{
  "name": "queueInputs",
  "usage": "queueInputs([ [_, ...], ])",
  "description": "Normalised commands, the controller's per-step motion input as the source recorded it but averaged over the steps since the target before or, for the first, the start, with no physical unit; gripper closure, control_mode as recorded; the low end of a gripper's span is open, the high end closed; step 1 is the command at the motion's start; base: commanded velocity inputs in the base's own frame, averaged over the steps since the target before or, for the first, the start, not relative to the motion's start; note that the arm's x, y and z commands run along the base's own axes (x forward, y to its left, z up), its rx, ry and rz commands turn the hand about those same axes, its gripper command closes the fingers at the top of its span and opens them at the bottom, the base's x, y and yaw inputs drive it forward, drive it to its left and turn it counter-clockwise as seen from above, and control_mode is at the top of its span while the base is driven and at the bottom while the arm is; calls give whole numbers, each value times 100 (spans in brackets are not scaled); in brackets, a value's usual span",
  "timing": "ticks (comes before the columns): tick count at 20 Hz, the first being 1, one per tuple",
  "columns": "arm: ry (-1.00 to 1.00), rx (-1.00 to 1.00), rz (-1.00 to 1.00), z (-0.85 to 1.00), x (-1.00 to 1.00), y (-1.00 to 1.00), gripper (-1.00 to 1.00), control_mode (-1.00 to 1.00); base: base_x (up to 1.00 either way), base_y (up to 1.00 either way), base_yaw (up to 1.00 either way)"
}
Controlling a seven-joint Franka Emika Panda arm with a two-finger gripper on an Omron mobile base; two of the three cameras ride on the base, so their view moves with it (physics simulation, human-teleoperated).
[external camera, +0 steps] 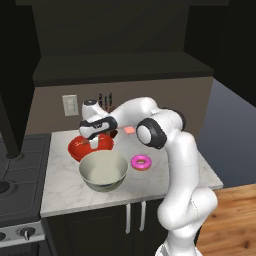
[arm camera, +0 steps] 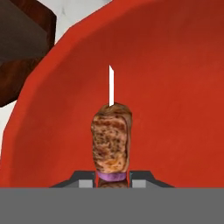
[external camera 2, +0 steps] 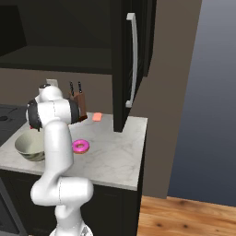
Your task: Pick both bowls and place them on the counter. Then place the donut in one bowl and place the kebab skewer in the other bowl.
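The kebab skewer [arm camera: 111, 142], brown-orange meat on a thin white stick, lies on its side inside the glossy red bowl [arm camera: 175, 87]. My gripper [arm camera: 112, 180] is shut on one end. From the left base view, the gripper [external camera: 94, 142] points down into the red bowl [external camera: 80, 148] at the back of the marble counter [external camera: 65, 192]. The cream-grey bowl [external camera: 103, 171] stands upright in front of it and holds nothing. The pink donut [external camera: 141, 162] lies on the counter to the right of that bowl. The right base view shows the cream-grey bowl [external camera 2: 28, 146] and the donut [external camera 2: 81, 146].
A dark stove top [external camera: 17, 170] adjoins the counter's left side. A knife block [external camera 2: 78, 103] and a small orange-pink block [external camera 2: 97, 117] stand by the back wall. A tall dark cabinet with a silver handle [external camera 2: 132, 60] rises at the counter's right.
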Motion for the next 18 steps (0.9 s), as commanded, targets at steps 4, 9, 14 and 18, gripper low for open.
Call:
queueInputs([
  [4,0,0,-4,-15,4,5,100,-100,0,0,0],
  [9,0,0,-3,-11,1,4,100,-100,0,0,0],
  [14,0,0,-3,-9,-1,5,-100,-100,0,0,0],
  [18,1,0,-3,-3,-8,0,-100,-100,0,0,0],
])
